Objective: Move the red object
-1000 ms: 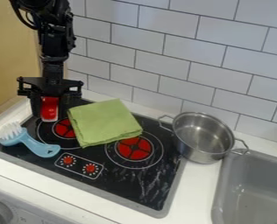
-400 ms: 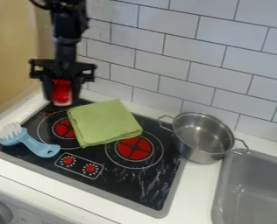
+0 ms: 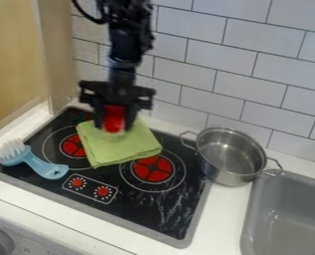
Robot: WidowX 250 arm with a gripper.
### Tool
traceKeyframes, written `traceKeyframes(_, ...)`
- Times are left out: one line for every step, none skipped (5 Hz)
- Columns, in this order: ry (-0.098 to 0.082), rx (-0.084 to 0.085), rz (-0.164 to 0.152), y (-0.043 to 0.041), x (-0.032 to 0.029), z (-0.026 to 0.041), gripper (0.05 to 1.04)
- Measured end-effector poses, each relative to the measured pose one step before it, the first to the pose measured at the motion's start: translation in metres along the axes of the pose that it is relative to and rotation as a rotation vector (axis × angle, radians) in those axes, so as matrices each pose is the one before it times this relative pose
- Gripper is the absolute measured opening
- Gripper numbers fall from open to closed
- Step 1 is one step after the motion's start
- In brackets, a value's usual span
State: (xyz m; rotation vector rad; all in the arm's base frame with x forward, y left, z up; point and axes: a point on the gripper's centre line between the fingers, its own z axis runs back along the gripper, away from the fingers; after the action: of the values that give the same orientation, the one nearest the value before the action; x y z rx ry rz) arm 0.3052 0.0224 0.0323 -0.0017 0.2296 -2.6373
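Note:
The black gripper (image 3: pixel 113 124) hangs over the back part of the folded green cloth (image 3: pixel 123 148), at the left-centre of the view. It is shut on the red object (image 3: pixel 113 118), which sits upright between its two fingers with a pale lower end. That lower end overlaps the cloth from this angle; whether it touches the cloth I cannot tell.
The cloth lies on the black stovetop (image 3: pixel 157 211). A blue brush (image 3: pixel 44 167) rests at the stove's left. Right of the stove stands a metal pot (image 3: pixel 230 157), beside a grey sink (image 3: pixel 290 214). A tiled wall (image 3: pixel 253 69) rises behind.
With the red object held, the gripper has lifted from the stove's back left and moved right, then come somewhat lower over the cloth. The cloth, brush and pot have stayed put.

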Motion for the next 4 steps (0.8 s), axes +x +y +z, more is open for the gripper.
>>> traceKeyframes(-0.0161, 0.0114, -0.0340, 0.01964, 0.02872, -0.00909, 0.540)
traceKeyframes(0.0103, 0.0308, -0.0246, 0.01178, 0.01929, 0.00471, 0.540)
traceKeyframes(-0.0059, 0.0141, 0.0089, -0.00335, 0.01521, 0.00242, 0.540)
traceKeyframes(-0.0051, 0.0249, 0.0173, -0.00095, 0.00713, 0.00273, 0.540)
